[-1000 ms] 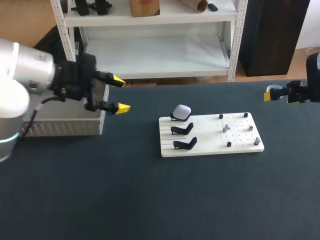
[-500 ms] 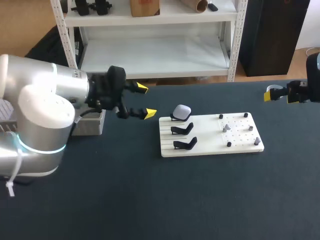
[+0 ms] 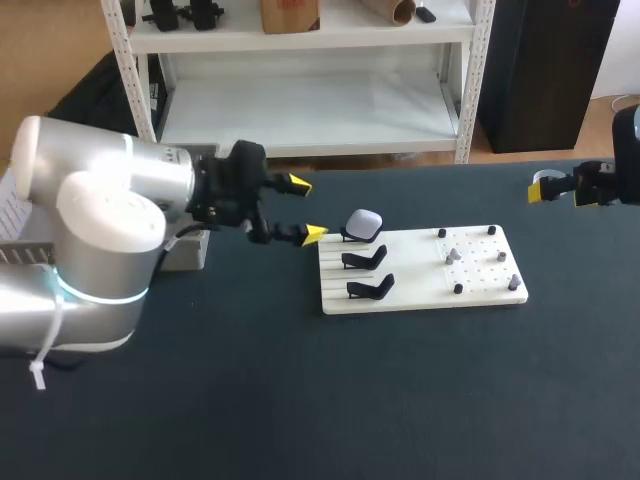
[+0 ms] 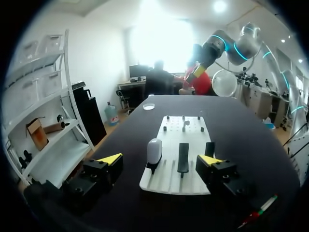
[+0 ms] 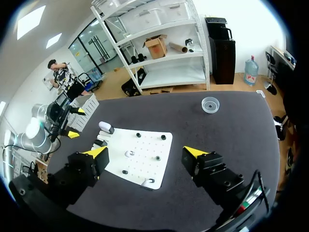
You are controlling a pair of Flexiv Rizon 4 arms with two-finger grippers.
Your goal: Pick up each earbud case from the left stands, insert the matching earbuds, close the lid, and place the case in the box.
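left gripper (image 3: 306, 209), spread wide, swung nearer the earbud case (image 3: 363, 222); right gripper (image 5: 145, 152) unmoved, spread.

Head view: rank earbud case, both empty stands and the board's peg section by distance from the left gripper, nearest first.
From the left gripper:
1. earbud case, on the rear stand, just right of it.
2. middle empty stand, one row toward the camera.
3. front empty stand, nearest the camera.
4. peg section, right half of the white board.
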